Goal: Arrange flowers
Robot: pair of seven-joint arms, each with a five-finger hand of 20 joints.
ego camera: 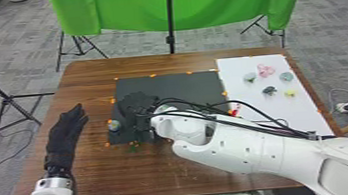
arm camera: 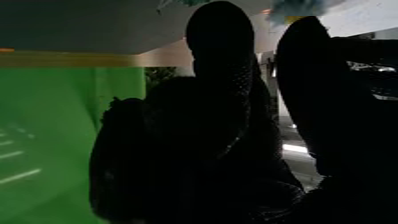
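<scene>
Right hand point(ego camera: 138, 107): fingers nearly closed, near the flower point(ego camera: 114, 125) at the black mat's point(ego camera: 192, 86) left edge, towards its near-left corner. Can't tell contact or the flower's long axis.

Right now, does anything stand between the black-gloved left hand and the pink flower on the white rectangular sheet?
Yes. The black-gloved right hand is over the dark rectangular mat, between the left hand and the pink flower.
</scene>
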